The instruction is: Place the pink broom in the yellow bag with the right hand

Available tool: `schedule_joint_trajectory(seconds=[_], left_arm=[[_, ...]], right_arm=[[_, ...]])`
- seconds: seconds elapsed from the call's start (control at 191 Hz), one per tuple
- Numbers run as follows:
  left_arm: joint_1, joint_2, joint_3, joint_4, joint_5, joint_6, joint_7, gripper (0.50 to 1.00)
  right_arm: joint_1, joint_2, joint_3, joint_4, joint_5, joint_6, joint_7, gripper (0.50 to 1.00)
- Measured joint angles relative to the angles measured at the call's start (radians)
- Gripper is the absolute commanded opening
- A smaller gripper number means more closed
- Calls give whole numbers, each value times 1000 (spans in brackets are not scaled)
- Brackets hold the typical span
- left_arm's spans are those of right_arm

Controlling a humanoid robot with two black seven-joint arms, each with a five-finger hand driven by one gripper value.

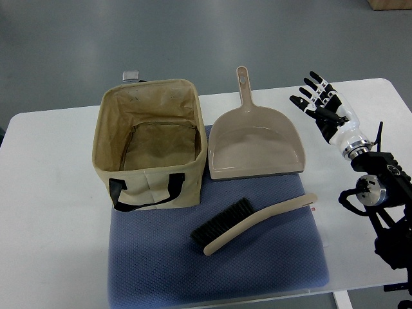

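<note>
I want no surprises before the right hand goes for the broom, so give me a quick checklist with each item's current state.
1. Right hand empty, fingers spread: ok.
2. Broom lying free on the blue mat, nothing on it: ok.
3. Bag upright, mouth open: ok.
4. Bag interior free of other items: ok.
5. Dustpan apart from the broom: ok.
6. Left hand clear of the work: cannot tell, out of view.
</note>
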Motion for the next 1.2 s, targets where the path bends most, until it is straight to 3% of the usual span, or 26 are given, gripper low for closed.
schedule_joint_trajectory(seconds=[1.2], left_arm=[[0,0,1,1,0,0,0,1000]], right_arm=[[10,-9,-1,1,1,1,0,928]])
